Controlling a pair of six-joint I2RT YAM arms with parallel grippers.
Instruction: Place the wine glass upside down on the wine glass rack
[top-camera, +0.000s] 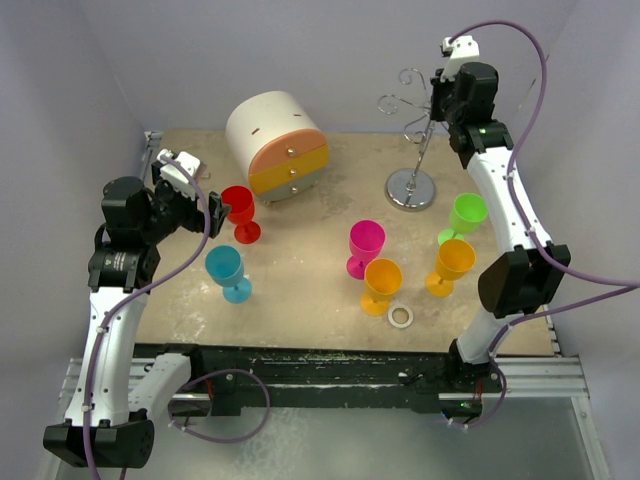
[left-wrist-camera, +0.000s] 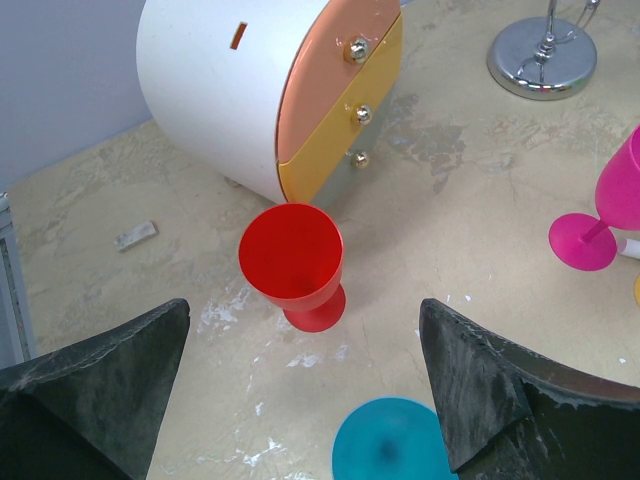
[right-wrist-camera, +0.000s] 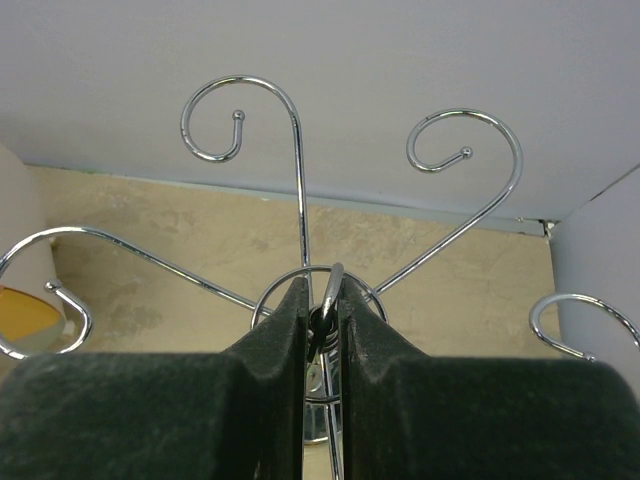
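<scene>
In the right wrist view the dark fingers (right-wrist-camera: 150, 410) hide nearly all of the stem and base of the wine glass rack (right-wrist-camera: 298, 170); its outer curls run off both sides. In the left wrist view the bottom edge cuts the teal glass (left-wrist-camera: 385, 442), the right edge the pink glass (left-wrist-camera: 582, 242). The white ring (top-camera: 401, 317) on the worktop (top-camera: 300, 290) lies beside the foot of an orange glass.

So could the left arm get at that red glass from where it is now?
Probably yes. The left gripper is open and aimed at the red glass, which stands upright on bare table with nothing between them. The blue glass sits close by, so some care is needed.
</scene>
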